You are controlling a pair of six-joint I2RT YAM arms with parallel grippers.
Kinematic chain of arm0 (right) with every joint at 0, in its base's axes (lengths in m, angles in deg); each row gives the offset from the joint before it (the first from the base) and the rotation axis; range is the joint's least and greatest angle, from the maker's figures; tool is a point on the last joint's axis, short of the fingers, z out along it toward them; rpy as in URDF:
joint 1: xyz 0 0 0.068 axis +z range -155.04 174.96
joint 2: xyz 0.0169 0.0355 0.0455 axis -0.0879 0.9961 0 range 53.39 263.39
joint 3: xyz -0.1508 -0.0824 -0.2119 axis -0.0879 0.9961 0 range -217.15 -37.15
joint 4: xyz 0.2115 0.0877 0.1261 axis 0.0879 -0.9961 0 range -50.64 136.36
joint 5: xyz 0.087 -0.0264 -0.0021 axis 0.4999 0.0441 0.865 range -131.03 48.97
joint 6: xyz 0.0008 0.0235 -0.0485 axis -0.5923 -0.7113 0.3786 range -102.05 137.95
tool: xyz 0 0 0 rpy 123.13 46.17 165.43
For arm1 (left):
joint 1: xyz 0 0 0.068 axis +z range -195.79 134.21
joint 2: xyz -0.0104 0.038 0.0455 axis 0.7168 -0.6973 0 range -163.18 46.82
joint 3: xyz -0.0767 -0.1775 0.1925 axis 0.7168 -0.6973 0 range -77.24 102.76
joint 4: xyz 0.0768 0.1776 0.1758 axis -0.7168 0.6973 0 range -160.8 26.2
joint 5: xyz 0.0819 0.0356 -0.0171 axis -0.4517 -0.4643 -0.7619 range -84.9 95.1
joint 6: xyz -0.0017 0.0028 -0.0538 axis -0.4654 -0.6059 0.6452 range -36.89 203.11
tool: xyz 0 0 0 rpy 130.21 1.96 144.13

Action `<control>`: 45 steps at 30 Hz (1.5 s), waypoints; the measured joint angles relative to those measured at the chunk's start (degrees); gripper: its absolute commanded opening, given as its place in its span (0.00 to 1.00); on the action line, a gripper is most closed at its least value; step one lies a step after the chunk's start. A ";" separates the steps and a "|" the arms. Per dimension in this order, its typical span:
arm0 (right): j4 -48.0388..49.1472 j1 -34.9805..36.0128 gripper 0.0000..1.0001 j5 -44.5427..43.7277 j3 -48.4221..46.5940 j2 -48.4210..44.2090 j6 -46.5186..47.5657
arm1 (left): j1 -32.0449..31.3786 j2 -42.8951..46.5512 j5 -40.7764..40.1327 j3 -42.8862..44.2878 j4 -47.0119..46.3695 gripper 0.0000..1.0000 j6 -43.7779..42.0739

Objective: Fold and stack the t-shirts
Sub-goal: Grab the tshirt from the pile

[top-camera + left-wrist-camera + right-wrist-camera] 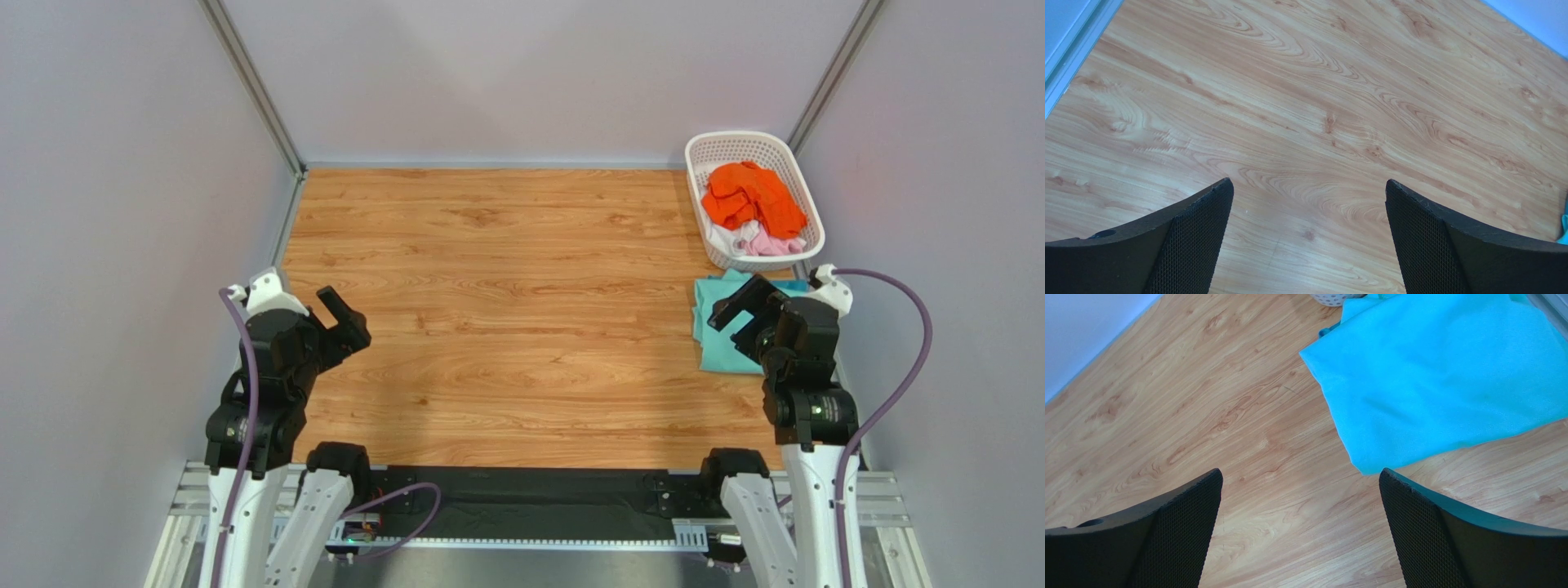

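Note:
A teal t-shirt [719, 333] lies folded flat on the wooden table at the right, partly hidden by my right arm; it fills the upper right of the right wrist view [1444, 373]. A bright orange t-shirt [751, 199] lies crumpled on top of pale white [726, 240] and pink [775, 245] cloth in the basket. My right gripper [743, 301] is open and empty, hovering over the teal shirt's near left edge [1300, 478]. My left gripper [344, 321] is open and empty over bare wood at the left [1308, 187].
A white plastic lattice basket [736, 145] stands at the back right, just behind the teal shirt. Grey walls close in the table on the left, back and right. The table top [515, 306] is bare wood.

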 measured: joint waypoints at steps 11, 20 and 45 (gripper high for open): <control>3.04 0.07 1.00 2.91 -11.02 18.99 4.20 | 0.00 -1.11 2.12 -0.28 0.28 1.00 -0.59; 7.02 -0.66 1.00 -1.73 -42.01 50.73 12.61 | 0.00 -3.26 4.33 -0.46 0.39 1.00 -1.07; 1.09 -5.31 0.66 -7.85 -77.75 94.82 21.75 | 2.91 -8.90 7.10 -0.46 0.44 1.00 -1.44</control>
